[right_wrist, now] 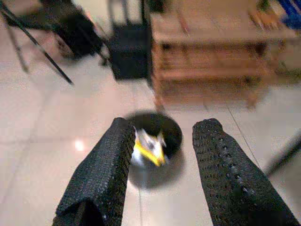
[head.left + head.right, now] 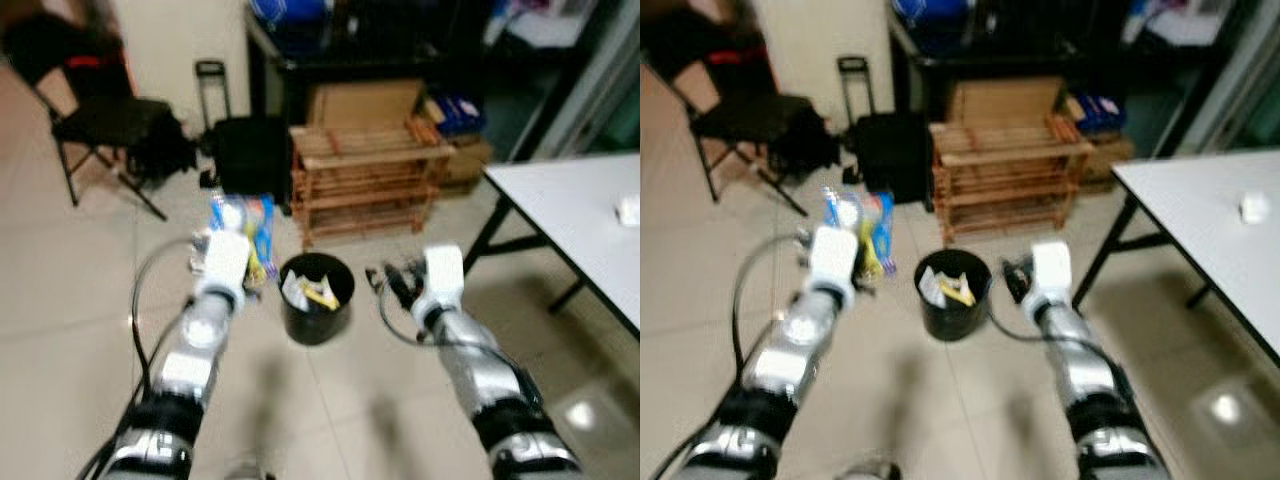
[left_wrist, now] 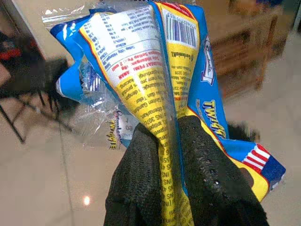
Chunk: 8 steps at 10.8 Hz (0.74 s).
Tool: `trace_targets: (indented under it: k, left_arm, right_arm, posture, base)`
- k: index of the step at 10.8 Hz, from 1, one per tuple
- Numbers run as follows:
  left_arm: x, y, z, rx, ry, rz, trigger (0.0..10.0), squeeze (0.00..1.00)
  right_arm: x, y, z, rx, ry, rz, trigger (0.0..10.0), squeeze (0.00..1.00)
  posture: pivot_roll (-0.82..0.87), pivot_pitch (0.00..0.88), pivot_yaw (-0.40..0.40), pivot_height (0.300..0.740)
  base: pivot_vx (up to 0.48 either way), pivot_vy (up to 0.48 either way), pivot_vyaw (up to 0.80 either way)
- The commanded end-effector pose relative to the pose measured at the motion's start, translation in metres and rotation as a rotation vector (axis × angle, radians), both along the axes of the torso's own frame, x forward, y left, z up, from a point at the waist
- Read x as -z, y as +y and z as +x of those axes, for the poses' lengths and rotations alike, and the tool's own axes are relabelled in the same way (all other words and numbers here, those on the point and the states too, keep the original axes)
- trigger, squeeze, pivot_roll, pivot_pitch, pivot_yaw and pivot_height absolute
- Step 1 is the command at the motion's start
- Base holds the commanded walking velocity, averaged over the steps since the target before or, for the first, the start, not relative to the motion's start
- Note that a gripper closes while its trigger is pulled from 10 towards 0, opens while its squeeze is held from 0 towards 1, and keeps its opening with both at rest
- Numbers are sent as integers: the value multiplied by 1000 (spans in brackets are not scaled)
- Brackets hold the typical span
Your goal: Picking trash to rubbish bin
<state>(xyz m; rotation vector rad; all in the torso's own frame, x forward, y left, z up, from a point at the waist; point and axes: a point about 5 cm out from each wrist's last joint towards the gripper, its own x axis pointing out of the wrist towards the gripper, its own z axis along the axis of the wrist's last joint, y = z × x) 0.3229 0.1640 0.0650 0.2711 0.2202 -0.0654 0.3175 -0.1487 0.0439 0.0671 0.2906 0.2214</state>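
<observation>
A blue and yellow snack wrapper [image 3: 155, 70] is pinched between the two black fingers [image 3: 141, 188] of my left gripper [image 2: 240, 262], held up in the air just left of the bin. The black round rubbish bin [image 2: 316, 298] stands on the tiled floor between my arms, with white and yellow trash [image 1: 148, 148] inside. My right gripper [image 2: 392, 281] hovers to the right of the bin, open with nothing between its fingers [image 1: 106, 169]; the bin lies ahead of it in the right wrist view.
A wooden slatted rack [image 2: 365, 180] stands behind the bin, with a black bag [image 2: 250, 155] and a black folding chair [image 2: 95, 120] to its left. A white table [image 2: 585, 225] with dark legs is at the right. Pale tiled floor lies around the bin.
</observation>
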Motion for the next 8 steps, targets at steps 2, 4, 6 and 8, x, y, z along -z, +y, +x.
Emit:
trace_targets:
  k: [2, 4, 6, 8]
  left_arm:
    - [29, 1, -11, 9, 108, 22, 10000, 0]
    - [53, 5, -25, 7, 201, 62, 10000, 0]
    - [104, 20, -71, -37, 458, 118, 10000, 0]
    - [121, 28, -95, -80, 551, 106, 10000, 0]
  right_arm:
    - [30, -21, -15, 63, 160, -95, 10000, 0]
    - [55, -29, -35, 72, 282, -157, 10000, 0]
    - [98, -41, -84, 96, 514, -235, 10000, 0]
    - [115, -46, -111, 121, 616, -245, 10000, 0]
  posture:
    - [1, 22, -71, 740]
    - [3, 23, -72, 740]
    - [5, 23, -70, 740]
    - [2, 24, -73, 740]
  base:
    - [0, 0, 0]
    - [0, 0, 0]
    - [0, 0, 0]
    - [0, 0, 0]
